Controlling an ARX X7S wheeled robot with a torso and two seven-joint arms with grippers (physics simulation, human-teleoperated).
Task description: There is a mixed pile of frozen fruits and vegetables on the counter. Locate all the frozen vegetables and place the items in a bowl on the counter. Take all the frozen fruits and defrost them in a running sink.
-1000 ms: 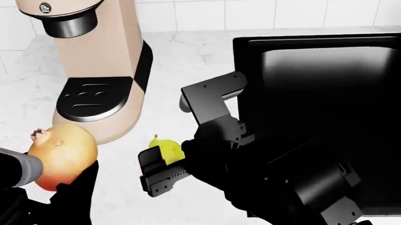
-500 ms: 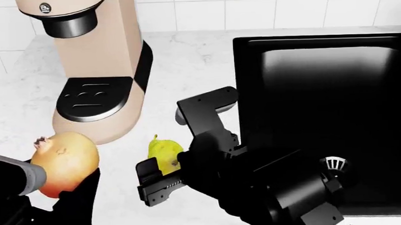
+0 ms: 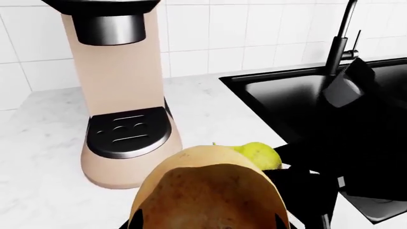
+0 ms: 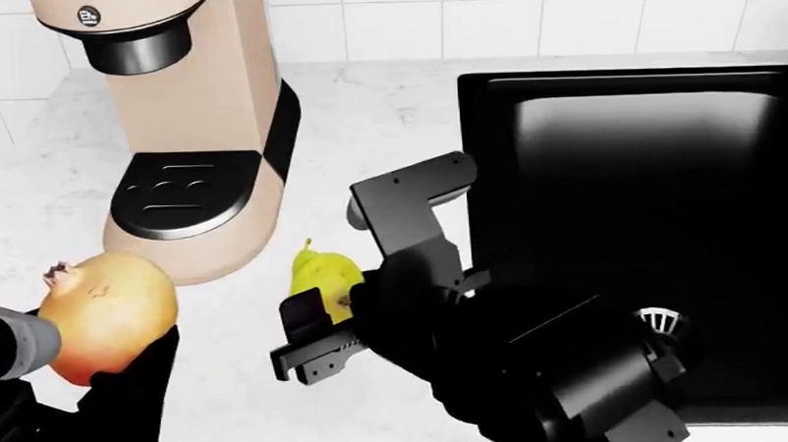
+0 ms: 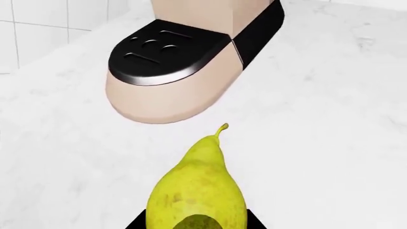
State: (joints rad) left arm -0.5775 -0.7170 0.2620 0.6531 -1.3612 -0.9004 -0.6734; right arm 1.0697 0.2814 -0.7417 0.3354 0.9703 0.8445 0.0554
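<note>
The right tool (image 4: pixel 322 327) grips the pear (image 4: pixel 322 275) and has lifted it a little, beside the coffee machine (image 4: pixel 195 139). The left tool (image 4: pixel 104 374) holds the round fruit (image 4: pixel 106 315), now lower. Both fruits can go to the sink (image 4: pixel 628 173) next.
</note>
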